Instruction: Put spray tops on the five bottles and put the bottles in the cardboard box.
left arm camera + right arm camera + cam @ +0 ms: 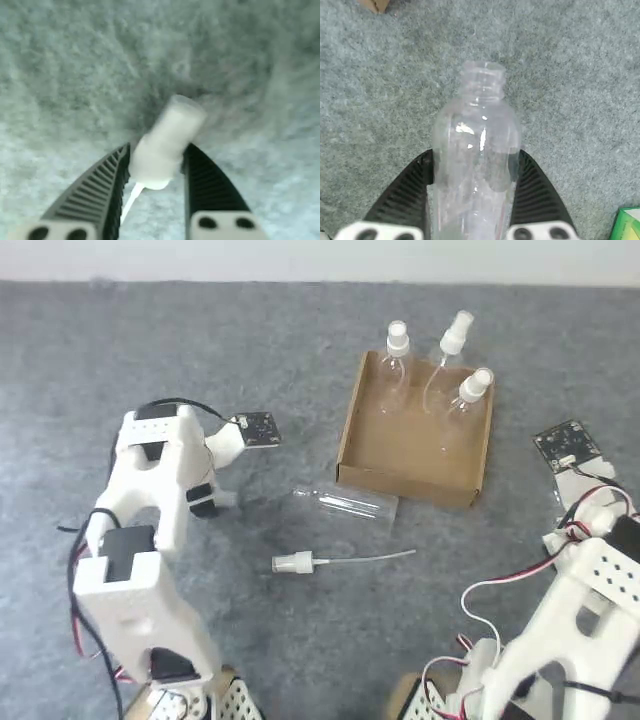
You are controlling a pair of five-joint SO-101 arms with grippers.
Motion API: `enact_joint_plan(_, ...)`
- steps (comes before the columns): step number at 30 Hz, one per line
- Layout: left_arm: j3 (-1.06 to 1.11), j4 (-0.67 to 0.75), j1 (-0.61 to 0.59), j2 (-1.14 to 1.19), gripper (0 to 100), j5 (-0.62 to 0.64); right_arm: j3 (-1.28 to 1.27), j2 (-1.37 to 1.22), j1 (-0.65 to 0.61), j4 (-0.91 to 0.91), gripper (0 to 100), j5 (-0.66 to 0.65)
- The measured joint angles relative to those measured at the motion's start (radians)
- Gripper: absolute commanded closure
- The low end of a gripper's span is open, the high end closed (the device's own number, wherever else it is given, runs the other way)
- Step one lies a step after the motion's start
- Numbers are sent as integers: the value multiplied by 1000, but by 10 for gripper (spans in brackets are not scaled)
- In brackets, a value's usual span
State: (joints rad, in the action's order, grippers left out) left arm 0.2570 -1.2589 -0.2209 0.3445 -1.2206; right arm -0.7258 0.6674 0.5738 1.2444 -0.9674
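Blurry up close, but L gripper (157, 148) pinched on a white top (167, 142), thin tube (128, 202) sticking out behind. R gripper (475, 156) clamped round a clear bottle (476, 135), neck open, base cut off. 3 capped bottles (445, 360) in box (400, 483), far end; spare bottle (345, 503) + loose top (295, 563) lying just in front.

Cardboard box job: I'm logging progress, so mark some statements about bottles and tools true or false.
Three clear plastic bottles with white spray tops are in the brown cardboard box. True.
The left tool is empty. False: it is shut on a white plastic spray top.
The right tool holds a clear uncapped plastic bottle. True.
The clear bottle lying outside the box is capped. False: it is uncapped; a loose white spray top with tube lies nearby.
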Motion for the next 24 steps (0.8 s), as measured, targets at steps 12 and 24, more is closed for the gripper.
enact_joint_plan(12, 0, -83, 55, -49, 987, 479, 0, 0, 0, 0, 993, 0)
enact_joint_plan(24, 0, -249, 44, -52, 813, 689, 0, 0, 0, 0, 993, 0)
